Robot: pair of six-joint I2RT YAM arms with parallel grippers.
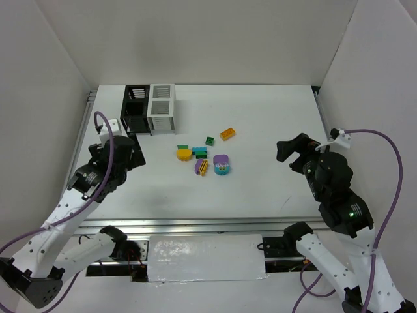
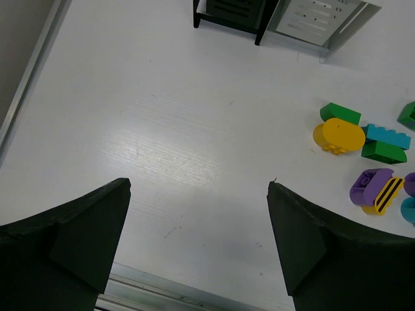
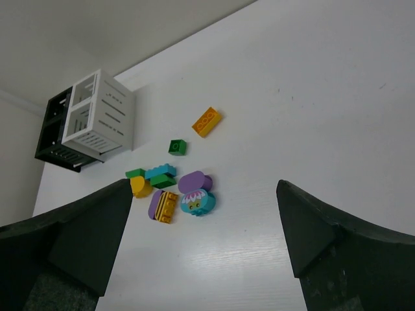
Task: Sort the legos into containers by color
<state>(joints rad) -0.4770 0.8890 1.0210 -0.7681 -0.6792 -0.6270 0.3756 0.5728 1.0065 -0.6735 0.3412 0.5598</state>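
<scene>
Both arms are bent at the elbow and raised above the bench (image 1: 273, 111), with neither touching anything.

The left gripper (image 2: 198, 249) tilts down over the bench's left side. Its jaws are spread wide and nothing is between them. The black container (image 1: 137, 107) and the white container (image 1: 161, 107), joined side by side, stand just ahead of it. The legos (image 1: 202, 158) lie ahead and to its right.

The right gripper (image 3: 204, 249) is held over the right side and angled towards the middle, also wide and holding nothing. The legos lie ahead and to its left in a loose cluster. An orange brick (image 3: 207, 121) and a small green brick (image 3: 176, 147) sit slightly apart on the cluster's far side. The containers are farther off, beyond the cluster to its left.
</scene>
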